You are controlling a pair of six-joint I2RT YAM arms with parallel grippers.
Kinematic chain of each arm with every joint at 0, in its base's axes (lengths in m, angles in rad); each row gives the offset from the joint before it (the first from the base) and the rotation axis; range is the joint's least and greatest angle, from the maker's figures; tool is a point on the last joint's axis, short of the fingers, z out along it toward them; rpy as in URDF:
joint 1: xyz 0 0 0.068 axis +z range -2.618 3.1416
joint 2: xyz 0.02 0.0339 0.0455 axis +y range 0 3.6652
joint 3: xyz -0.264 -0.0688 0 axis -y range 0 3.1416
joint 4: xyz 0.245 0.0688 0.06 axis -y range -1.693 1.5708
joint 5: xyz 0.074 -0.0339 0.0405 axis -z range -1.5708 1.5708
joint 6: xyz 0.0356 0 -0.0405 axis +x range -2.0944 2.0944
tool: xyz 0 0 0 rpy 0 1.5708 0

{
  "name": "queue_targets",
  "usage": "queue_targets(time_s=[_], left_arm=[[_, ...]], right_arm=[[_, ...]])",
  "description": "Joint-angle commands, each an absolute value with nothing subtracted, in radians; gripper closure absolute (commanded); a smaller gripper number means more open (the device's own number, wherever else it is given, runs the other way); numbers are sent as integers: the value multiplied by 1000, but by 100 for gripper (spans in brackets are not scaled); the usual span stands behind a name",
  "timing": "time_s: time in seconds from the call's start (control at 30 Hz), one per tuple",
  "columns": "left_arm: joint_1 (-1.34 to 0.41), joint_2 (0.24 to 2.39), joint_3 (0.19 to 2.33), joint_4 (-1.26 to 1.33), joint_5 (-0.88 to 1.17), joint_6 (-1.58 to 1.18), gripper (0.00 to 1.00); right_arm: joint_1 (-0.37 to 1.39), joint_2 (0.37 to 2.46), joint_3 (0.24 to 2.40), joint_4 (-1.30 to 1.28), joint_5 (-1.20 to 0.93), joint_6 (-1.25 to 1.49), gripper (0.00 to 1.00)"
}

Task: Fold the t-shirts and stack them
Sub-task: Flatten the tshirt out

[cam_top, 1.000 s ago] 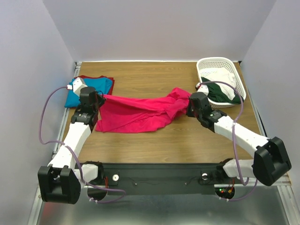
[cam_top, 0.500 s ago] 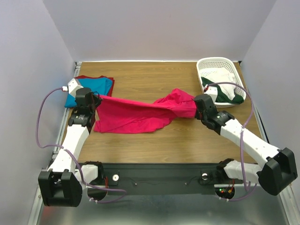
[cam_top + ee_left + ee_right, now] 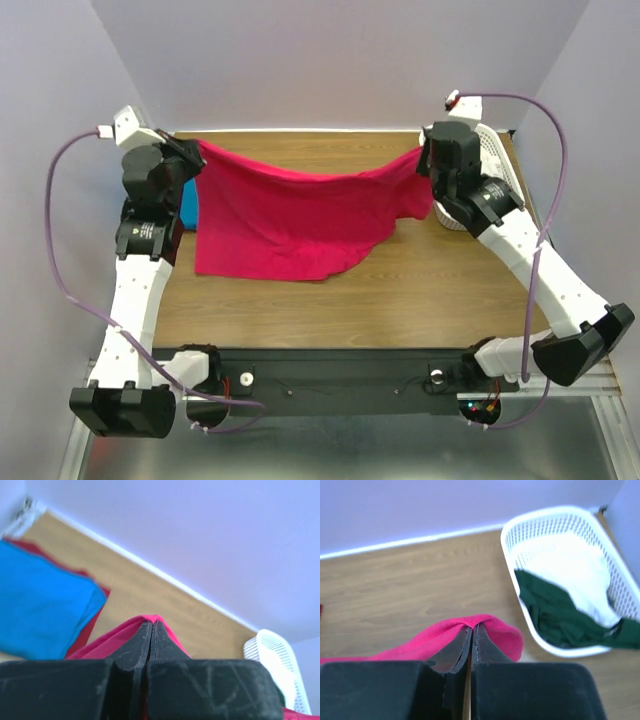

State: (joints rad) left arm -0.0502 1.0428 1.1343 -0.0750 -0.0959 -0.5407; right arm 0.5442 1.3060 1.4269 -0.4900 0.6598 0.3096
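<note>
The crimson-pink t-shirt (image 3: pixel 290 220) hangs spread in the air between both raised arms, its lower hem draped on the wooden table (image 3: pixel 400 290). My left gripper (image 3: pixel 196 150) is shut on the shirt's left top corner (image 3: pixel 150 618). My right gripper (image 3: pixel 424 155) is shut on the right top corner (image 3: pixel 485 625). A folded turquoise-blue t-shirt (image 3: pixel 40 605) lies on a dark red one (image 3: pixel 80 572) at the table's far left, mostly hidden behind the left arm in the top view.
A white lattice basket (image 3: pixel 545 525) stands at the far right corner, holding a dark green garment (image 3: pixel 555 615) and a white one (image 3: pixel 570 565). The right arm covers most of it in the top view. Lavender walls enclose the table.
Both arms have lifted and pulled apart toward the back of the table, raising the pink shirt off the surface and stretching it wide. Both grips held.
</note>
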Motion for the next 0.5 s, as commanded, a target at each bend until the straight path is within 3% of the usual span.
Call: queue_targets(time_s=[0.0, 0.47], left_arm=[[-43, 1013, 1294, -34, -43, -456, 100], [-43, 842, 1515, -149, 179, -371, 100]], right_arm=[[548, 1322, 1615, -439, 677, 158, 100], [548, 1143, 1847, -414, 399, 48, 100]])
